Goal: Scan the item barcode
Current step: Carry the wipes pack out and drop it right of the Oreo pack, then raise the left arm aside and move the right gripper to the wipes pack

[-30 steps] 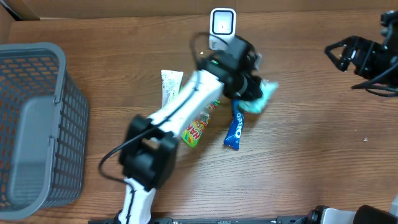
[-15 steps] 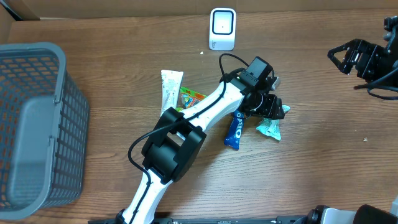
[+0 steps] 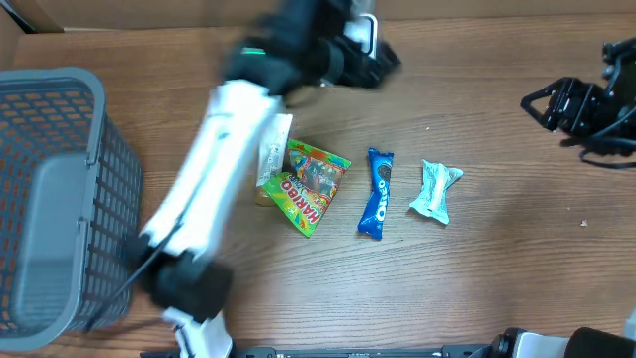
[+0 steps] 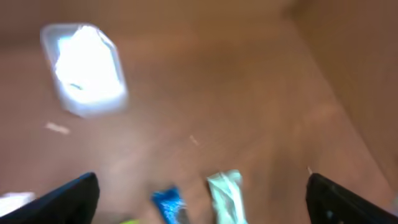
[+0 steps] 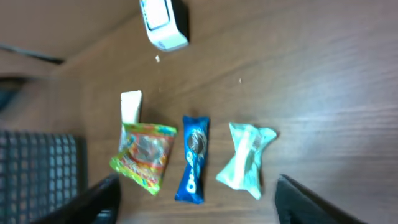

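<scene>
- Closest to my side, 4 packets lay in a row on the table (image 3: 497, 259): a white sachet (image 3: 270, 149), a Haribo bag (image 3: 313, 184), an Oreo pack (image 3: 378, 192) and a mint-green packet (image 3: 435, 189). Neither arm held any of them, so as things stood no barcode could reach the reader.
- The bag touched the sachet, and I judged a grab there might drag 2 items at once. The mint-green packet lay clear of its neighbours and looked the safer pick. Its crinkled wrapper might slip, though, or come up with the code turned away.
- The right gripper (image 5: 198, 180) hung well off to the right, fingers apart and empty. Its camera framed the whole row between them, down on the table and well clear of both fingers.
- Farthest out, the left gripper (image 4: 201, 186) was spread wide with nothing in it. Its camera showed the Oreo pack and mint-green packet between its fingers, well short of contact.
- That arm smeared in the overhead view close by the scanner (image 3: 370, 25). I took that for speed, and a clip could knock the scanner askew.
</scene>
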Robot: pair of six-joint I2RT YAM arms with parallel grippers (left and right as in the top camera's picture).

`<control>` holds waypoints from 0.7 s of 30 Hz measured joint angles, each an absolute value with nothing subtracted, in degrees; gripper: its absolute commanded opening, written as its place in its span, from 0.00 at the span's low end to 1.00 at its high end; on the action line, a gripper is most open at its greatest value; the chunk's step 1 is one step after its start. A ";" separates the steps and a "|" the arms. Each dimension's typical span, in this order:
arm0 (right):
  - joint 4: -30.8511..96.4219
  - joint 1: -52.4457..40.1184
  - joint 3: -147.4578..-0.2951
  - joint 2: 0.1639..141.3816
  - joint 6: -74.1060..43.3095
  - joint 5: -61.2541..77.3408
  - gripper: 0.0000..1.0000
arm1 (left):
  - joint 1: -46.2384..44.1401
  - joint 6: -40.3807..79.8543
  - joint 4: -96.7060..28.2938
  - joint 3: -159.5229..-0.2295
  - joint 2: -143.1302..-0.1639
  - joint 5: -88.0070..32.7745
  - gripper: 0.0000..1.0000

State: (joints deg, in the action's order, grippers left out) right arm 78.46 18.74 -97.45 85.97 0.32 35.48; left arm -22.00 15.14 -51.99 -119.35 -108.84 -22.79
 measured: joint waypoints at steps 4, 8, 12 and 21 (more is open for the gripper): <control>75.92 16.34 -90.11 86.00 -2.13 35.29 0.42 | -18.26 12.10 -57.76 -120.86 -99.81 -18.76 1.00; 68.75 11.35 -81.69 86.00 -4.60 35.09 0.13 | -17.87 10.52 -63.79 -121.19 -96.47 -14.04 1.00; 60.82 5.69 -73.93 86.02 -6.70 33.89 0.08 | -17.85 10.07 -69.41 -121.10 -97.67 -7.14 1.00; 47.13 1.06 -63.26 86.11 -14.66 27.51 0.08 | -17.47 9.93 -75.20 -120.55 -99.68 8.23 1.00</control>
